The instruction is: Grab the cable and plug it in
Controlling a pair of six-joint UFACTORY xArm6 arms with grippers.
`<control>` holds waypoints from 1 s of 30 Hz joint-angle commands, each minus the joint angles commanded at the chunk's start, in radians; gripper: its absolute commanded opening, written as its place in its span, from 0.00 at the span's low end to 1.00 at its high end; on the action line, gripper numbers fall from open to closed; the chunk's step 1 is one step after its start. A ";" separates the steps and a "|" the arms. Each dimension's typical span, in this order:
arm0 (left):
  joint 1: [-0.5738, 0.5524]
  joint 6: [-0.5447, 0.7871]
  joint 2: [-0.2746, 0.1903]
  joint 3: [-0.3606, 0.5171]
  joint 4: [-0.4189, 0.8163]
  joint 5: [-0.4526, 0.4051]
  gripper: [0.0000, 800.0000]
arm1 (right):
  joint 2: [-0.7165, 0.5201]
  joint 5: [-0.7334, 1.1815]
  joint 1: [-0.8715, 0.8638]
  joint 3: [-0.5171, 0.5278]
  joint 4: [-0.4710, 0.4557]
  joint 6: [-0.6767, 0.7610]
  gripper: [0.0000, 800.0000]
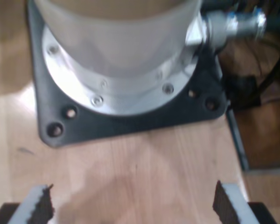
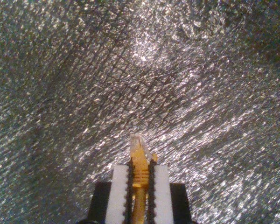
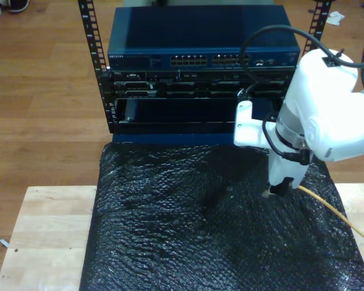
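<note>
Both jaws of my second gripper (image 2: 140, 173) pinch the cable (image 2: 139, 161) (plug protruding).

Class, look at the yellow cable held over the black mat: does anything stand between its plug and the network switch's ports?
Nothing visible does. My second gripper holds the cable above the black mat; the switch's ports face it with open space between.

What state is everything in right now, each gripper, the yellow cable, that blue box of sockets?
My first gripper: open, nothing between its fingers, over the wooden table.
My second gripper: shut on the cable, over the black mat.
Cable: held just behind its clear plug, not plugged in.
Network switch: no yellow cable plugged into its front ports.
</note>
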 joint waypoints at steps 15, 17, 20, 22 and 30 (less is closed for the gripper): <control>0.006 0.005 0.012 0.054 -0.002 -0.083 1.00 | 0.028 -0.272 0.017 -0.014 -0.084 0.023 0.00; 0.006 0.005 0.012 0.054 -0.002 -0.083 1.00 | 0.026 -0.310 0.035 -0.005 -0.137 0.028 0.00; 0.006 0.006 0.012 0.054 -0.002 -0.083 1.00 | 0.028 -0.356 0.063 0.009 -0.167 0.052 0.00; 0.006 0.006 0.012 0.054 -0.002 -0.083 1.00 | 0.028 -0.391 0.068 0.018 -0.192 0.057 0.00; 0.006 0.006 0.012 0.054 -0.002 -0.083 1.00 | 0.029 -0.511 0.066 0.009 -0.315 0.114 0.00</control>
